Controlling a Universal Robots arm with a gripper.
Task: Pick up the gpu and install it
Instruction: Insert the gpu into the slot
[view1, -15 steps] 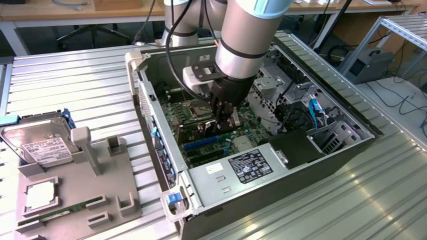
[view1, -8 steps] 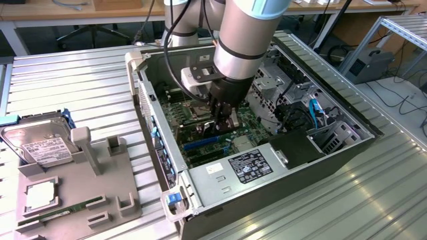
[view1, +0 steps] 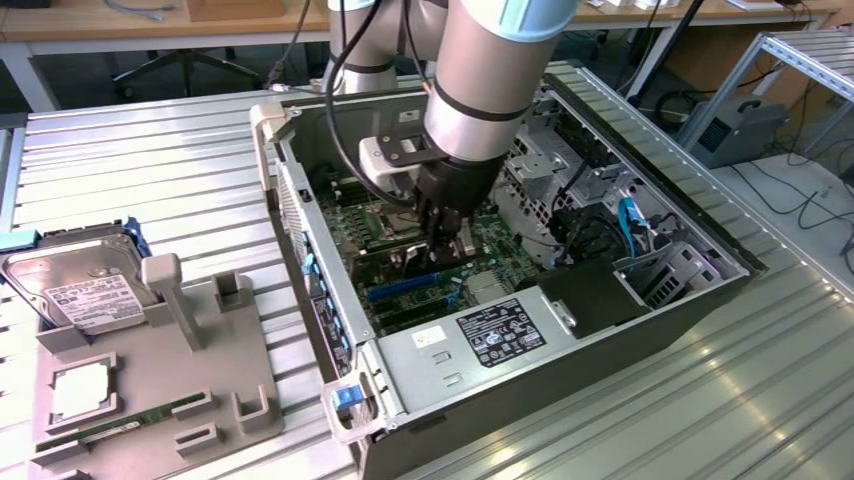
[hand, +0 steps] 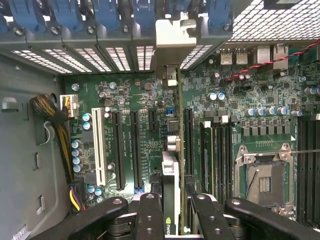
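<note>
Inside the open computer case (view1: 694, 300), my gripper (view1: 438, 252) hangs low over the green motherboard (view1: 350, 225). It is shut on the gpu (hand: 170, 170), a thin dark card seen edge-on between the two black fingers (hand: 150, 215). The card stands upright over the row of expansion slots. Its silver bracket (hand: 172, 37) reaches the slotted rear wall of the case. Whether the card's edge sits in a slot I cannot tell, since the card itself hides it.
Black slots (hand: 135, 150) and a white slot (hand: 100, 145) lie beside the card, with the CPU socket (hand: 265, 180) on the other side. The power supply (view1: 497, 330) fills the case's near end. Outside, a grey fixture (view1: 160, 400) holds a hard drive (view1: 80, 290) and a RAM stick (view1: 94, 430).
</note>
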